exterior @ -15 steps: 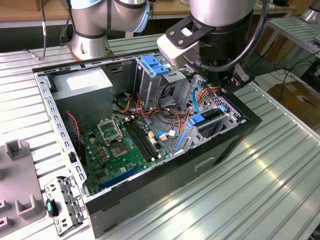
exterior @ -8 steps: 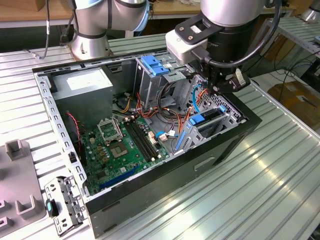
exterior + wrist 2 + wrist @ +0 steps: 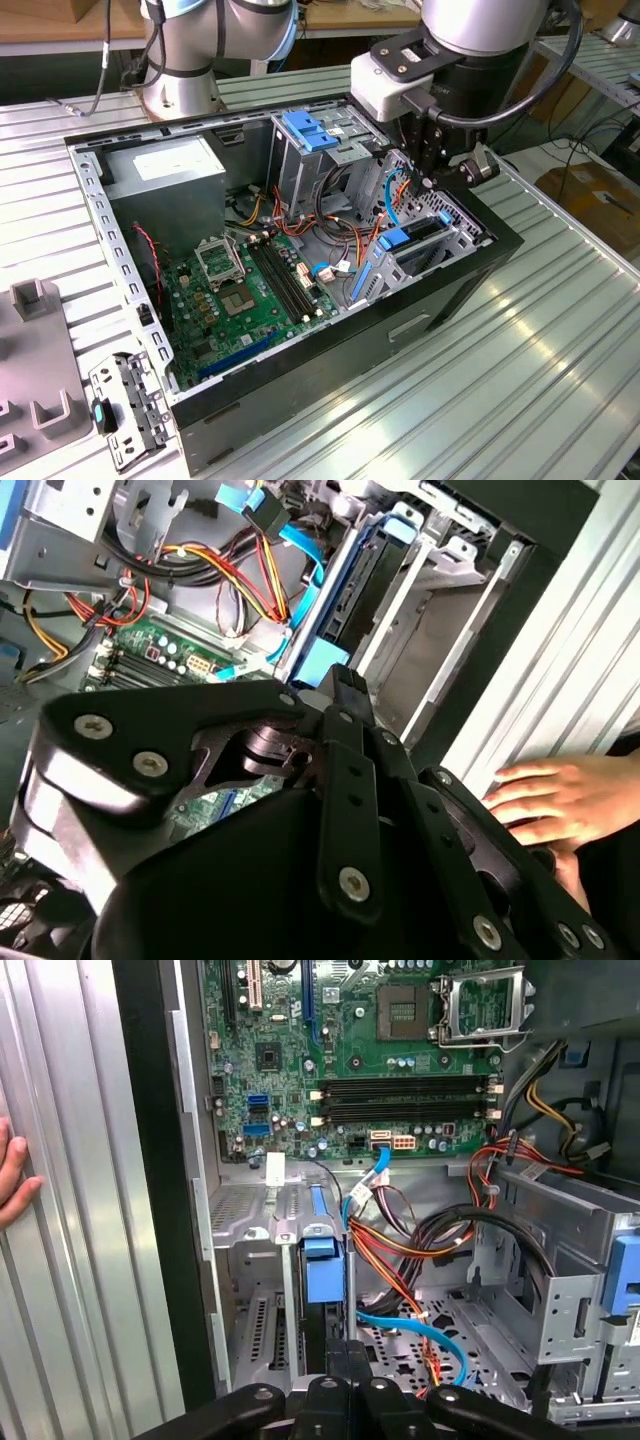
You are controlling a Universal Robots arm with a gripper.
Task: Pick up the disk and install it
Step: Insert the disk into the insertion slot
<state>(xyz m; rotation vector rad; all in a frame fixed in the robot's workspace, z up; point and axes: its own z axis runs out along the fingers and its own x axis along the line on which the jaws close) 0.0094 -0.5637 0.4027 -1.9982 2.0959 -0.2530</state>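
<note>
Blue-framed disk (image 3: 412, 243) is sitting upright in the metal drive bay (image 3: 462, 232) at the exterior view's right end of the open computer case (image 3: 330, 370), beside the motherboard (image 3: 250, 300). I'm seeing the gripper (image 3: 435, 175) hanging just over it, fingers (image 3: 350, 1360) pressed together, pinching nothing; contact unclear. A person's hand (image 3: 560, 800) is resting on the ribbed table (image 3: 540, 380) outside the case.

Colour key: disk (image 3: 322, 1272) frame bright blue; motherboard (image 3: 350, 1050) green; cable bundle (image 3: 395, 1248) — orange, red, yellow; gripper (image 3: 348, 1358) black; table (image 3: 90, 1260) — silver, ribbed.
</note>
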